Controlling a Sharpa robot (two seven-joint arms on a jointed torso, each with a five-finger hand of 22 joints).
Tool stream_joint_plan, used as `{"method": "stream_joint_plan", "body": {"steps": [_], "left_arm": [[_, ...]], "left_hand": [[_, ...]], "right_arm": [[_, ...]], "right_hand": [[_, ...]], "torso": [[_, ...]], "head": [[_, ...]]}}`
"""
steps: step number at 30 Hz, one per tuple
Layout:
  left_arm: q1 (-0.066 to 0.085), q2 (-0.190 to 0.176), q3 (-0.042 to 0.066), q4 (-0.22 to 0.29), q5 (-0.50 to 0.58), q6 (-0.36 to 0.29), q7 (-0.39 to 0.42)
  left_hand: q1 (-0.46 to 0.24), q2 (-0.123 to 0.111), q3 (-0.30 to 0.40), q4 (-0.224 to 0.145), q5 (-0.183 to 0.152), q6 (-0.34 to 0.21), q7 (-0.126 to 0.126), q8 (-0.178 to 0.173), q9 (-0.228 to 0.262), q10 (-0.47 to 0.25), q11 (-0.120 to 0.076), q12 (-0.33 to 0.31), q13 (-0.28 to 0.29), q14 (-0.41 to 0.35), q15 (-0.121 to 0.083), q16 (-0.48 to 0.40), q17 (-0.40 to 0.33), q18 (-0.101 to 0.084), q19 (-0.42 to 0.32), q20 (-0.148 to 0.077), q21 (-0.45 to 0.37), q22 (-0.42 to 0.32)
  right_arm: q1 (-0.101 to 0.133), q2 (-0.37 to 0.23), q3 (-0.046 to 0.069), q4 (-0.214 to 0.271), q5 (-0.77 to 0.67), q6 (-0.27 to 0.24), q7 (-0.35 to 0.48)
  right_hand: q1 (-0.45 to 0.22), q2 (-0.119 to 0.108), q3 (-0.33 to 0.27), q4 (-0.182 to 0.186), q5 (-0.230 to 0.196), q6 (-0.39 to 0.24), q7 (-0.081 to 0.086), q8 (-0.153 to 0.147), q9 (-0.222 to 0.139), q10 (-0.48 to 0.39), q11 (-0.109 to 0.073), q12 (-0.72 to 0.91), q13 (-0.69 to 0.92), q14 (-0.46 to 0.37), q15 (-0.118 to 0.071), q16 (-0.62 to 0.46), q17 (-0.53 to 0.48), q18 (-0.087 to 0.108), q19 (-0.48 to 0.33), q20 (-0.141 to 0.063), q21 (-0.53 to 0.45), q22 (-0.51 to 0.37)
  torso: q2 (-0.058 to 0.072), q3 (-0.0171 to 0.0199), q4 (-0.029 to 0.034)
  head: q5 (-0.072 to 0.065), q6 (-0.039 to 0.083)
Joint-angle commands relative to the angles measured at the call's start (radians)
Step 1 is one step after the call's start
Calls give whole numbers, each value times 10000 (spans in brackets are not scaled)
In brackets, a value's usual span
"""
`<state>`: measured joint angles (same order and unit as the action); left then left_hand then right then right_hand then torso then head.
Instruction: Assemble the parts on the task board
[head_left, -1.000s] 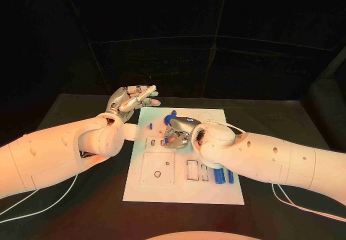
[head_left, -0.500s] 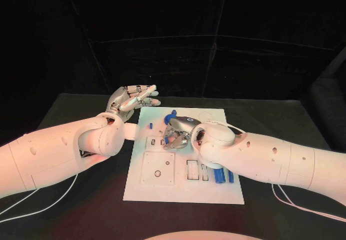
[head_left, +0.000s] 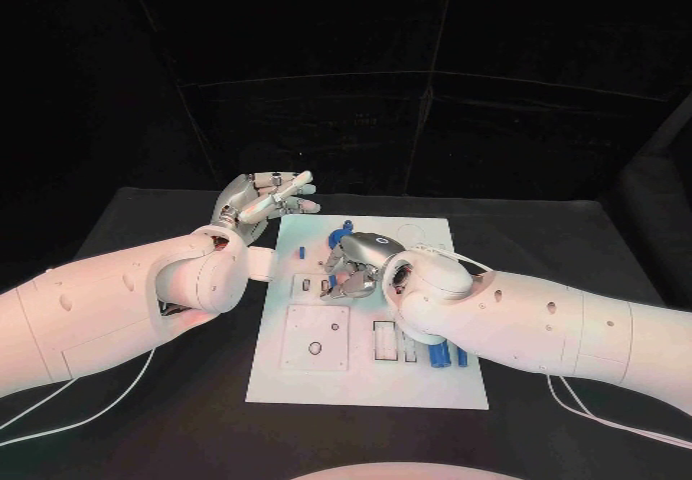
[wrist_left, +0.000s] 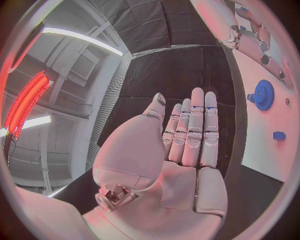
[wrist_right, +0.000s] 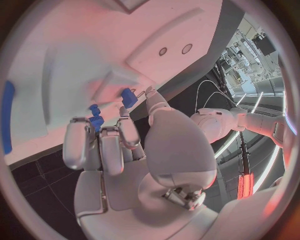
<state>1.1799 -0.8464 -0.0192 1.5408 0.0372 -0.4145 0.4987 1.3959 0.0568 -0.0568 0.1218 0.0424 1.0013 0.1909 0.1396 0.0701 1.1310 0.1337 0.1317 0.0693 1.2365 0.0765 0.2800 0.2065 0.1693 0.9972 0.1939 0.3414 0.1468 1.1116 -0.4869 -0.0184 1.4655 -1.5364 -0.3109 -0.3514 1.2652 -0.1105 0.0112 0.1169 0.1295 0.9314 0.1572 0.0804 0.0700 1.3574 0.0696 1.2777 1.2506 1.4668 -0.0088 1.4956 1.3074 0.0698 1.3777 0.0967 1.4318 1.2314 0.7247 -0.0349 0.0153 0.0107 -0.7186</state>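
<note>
The right hand (wrist_right: 119, 150) reaches over the white task board (wrist_right: 75, 55), its fingers curled toward a small blue part (wrist_right: 129, 97) at the fingertips. A second blue part (wrist_right: 95, 117) sits beside the fingers, and a long blue part (wrist_right: 7, 117) lies apart.

I count one task board (head_left: 368, 385), two hands, the left hand (head_left: 264, 200) and the right hand (head_left: 353, 268), one blue gear (head_left: 342, 232) at the board's 12 o'clock, one small blue peg (head_left: 300, 252) near 10 o'clock, and two blue bars (head_left: 437, 357) toward 4 o'clock.
</note>
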Motion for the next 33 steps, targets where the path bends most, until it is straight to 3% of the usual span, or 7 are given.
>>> {"method": "stream_joint_plan", "body": {"steps": [1, 8, 12, 15, 17, 24, 33], "left_arm": [[18, -22, 8, -39, -584, 191, -275], [38, -95, 9, -292, -2593, 1111, -2246], [73, -147, 9, -418, -3902, 1940, -3693], [134, -165, 10, -458, -5116, 2540, -4834], [212, -137, 11, -498, -5746, 2890, -5505], [626, 174, 11, -625, -8237, 4205, -7984], [1006, 848, -30, -903, -10547, 5326, -9902]], "left_hand": [[-51, 82, -93, -43, 58, 163, -76, 0, -14, 418, -166, 129, 42, 635, -198, 352, 249, 181, 437, -199, 265, 125], [20, 179, 27, -103, 75, 315, -379, -150, -20, 1385, -596, 313, 214, 2687, -804, 2849, 2201, 144, 2133, -859, 1653, 823], [-822, 379, -157, 466, 83, 509, -514, -73, 22, 1951, -760, 735, 534, 2926, -948, 6167, 5653, 138, 2560, -1026, 2215, 1146], [-1435, 347, -437, 818, 103, 831, -801, 139, 141, 2710, -1046, 1755, 1331, 3057, -1215, 10034, 9803, 110, 3147, -1326, 3178, 1747], [-1839, 377, -649, 1096, 120, 1084, -946, 373, 271, 3036, -1182, 2542, 1928, 3170, -1303, 11324, 11400, -126, 3637, -1419, 4780, 3632], [-2369, 419, -1508, 1621, 74, 1254, -1252, 1724, 1308, 2683, -1591, 9306, 8749, 3328, -1650, 12865, 13566, -681, 4196, -1667, 8421, 8035], [-2120, 699, -1854, 1528, 49, 503, -1392, 3054, 2635, 2188, -1532, 10593, 10080, 3343, -1592, 12908, 13643, -804, 4140, -1685, 9432, 9378]], "right_arm": [[2, -171, 9, 198, 19, -1262, 959], [260, -1593, 20, 1294, 2150, -926, 3124], [620, -2464, 19, 1820, 3271, -414, 3509], [913, -3120, 18, 2182, 3812, -198, 3587], [1101, -3439, 19, 2284, 4082, -113, 3602], [1612, -4192, 18, 2062, 4622, -4, 3529], [1791, -4333, 18, 1600, 4773, 451, 2975]], "right_hand": [[229, 101, -185, 47, 31, -118, 31, 1, 5, -18, 40, 11, 8, 687, 62, -55, 902, 15, 0, 89, -47, -2], [758, 487, -341, -37, 258, 29, -12, 162, 47, -182, 4, -167, -188, 584, 43, -266, 519, 172, -449, 80, -407, -755], [977, 642, -454, -100, 579, 144, -59, 264, 59, -366, -45, -425, -457, 506, -7, -456, 209, 244, -665, 39, -617, -1137], [963, 661, -534, -76, 592, 117, -57, 262, 49, -387, -45, -461, -496, 498, -12, -487, 170, 254, -695, 31, -658, -1201], [963, 662, -534, -76, 592, 117, -57, 262, 49, -387, -45, -461, -496, 498, -12, -487, 170, 254, -695, 31, -659, -1201], [970, 689, -595, -60, 641, 124, -64, 279, 48, -360, -52, -441, -481, 500, -18, -497, 167, 252, -686, 24, -667, -1199], [987, 717, -881, 28, 877, 76, -73, 337, 37, -531, -65, -683, -757, 415, -35, -746, -210, 345, -939, 4, -953, -1707]], "torso": [[-10, 9, 0], [-71, 13, 27], [-194, 54, -21], [-260, 102, -37], [-316, 137, -48], [-472, 240, -77], [-520, 306, -78]], "head": [[28, 20], [70, 96], [167, 36], [202, 2], [216, -10], [298, -136], [346, -249]]}}
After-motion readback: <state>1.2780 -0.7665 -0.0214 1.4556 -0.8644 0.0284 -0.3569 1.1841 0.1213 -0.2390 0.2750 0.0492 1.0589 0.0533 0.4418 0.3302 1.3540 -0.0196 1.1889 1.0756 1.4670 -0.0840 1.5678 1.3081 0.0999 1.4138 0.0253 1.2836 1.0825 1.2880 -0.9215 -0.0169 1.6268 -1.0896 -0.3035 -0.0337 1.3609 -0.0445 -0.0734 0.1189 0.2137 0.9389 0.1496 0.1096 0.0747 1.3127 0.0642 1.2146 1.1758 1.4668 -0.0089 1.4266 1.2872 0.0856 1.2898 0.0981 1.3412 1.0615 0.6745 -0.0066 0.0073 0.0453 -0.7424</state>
